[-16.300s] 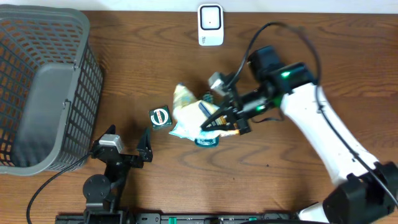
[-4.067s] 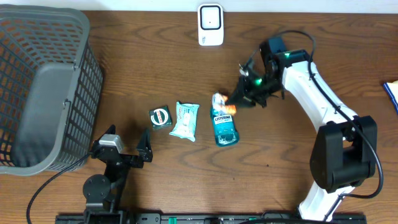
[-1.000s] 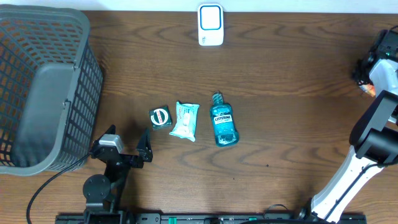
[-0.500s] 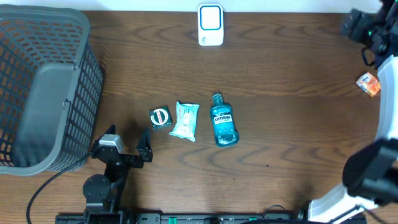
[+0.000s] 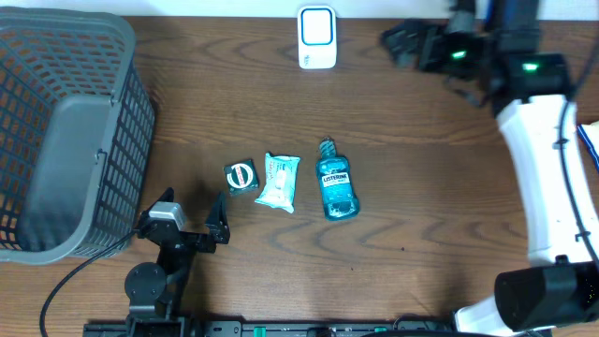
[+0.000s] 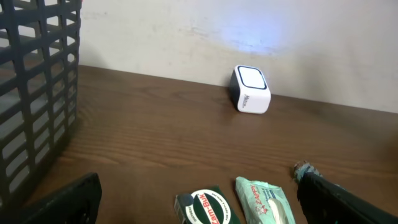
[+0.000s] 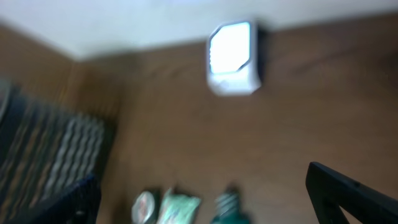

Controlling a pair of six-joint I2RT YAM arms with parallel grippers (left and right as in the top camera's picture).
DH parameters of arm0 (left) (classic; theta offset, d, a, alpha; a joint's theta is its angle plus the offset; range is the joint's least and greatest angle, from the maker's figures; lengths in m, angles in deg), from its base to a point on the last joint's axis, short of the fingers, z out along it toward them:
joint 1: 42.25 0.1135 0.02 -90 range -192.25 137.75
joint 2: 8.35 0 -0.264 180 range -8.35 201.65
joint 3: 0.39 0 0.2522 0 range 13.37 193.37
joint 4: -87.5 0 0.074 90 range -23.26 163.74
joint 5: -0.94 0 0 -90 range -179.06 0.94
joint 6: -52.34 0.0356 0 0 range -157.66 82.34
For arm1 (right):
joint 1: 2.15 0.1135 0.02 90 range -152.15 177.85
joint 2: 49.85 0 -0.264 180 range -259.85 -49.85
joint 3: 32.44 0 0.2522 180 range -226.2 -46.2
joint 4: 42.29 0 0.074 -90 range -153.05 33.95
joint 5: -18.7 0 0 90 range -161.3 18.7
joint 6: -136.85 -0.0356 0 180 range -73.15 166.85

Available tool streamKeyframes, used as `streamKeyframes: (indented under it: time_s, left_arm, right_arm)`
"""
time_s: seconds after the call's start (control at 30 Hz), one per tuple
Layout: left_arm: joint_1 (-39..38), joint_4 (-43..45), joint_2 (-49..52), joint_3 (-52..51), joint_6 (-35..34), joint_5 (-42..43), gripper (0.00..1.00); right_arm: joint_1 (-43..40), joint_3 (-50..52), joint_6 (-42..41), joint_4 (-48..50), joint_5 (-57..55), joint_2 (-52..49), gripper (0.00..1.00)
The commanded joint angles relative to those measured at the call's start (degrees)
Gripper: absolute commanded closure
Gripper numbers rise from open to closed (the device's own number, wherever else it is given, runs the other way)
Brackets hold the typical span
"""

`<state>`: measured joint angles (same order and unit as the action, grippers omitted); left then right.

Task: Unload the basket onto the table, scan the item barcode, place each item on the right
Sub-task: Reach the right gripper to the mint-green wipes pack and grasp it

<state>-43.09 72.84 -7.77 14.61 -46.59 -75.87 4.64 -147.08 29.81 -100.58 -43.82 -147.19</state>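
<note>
My right arm wears a white shell above a black base, its black wrist showing two green lights; my left arm is black throughout, with a silver block and trailing black cable.

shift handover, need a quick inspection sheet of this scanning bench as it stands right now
surface: brown wooden table, no spills seen
job's things: white scanner at the far edge; mouthwash bottle, wipes pack and small green box lying in a row mid-table, apart from both tools
clutter: grey basket at the left; blue-edged item cut off at the right edge, cannot tell what it is
tools: left tool open, empty, near the front edge; right tool open, empty, just right of the scanner
cables: black cable running from the left arm's base
surroundings: pale wall behind the table
</note>
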Motion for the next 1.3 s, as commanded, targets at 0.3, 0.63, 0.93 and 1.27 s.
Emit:
streamKeyframes:
  time_s: [0.3, 0.63, 0.93, 1.27]
  left_arm:
    - [0.2, -1.9, -0.3, -1.0, 0.6, 0.7, 0.02]
    - [0.2, -1.9, -0.3, -1.0, 0.6, 0.7, 0.02]
    - [0.2, -1.9, -0.3, -1.0, 0.6, 0.7, 0.02]
    - [0.2, -1.9, -0.3, -1.0, 0.6, 0.7, 0.02]
  right_arm:
    - [24.0, -0.2, 2.8, -12.0, -15.1, -11.3, 0.02]
    - [29.3, -0.2, -3.3, -16.6, -15.8, -20.3, 0.19]
    - [34.9, -0.2, -7.8, -13.1, -19.6, -23.4, 0.28]
    - [41.7, -0.2, -16.2, -11.7, -37.2, -27.8, 0.28]
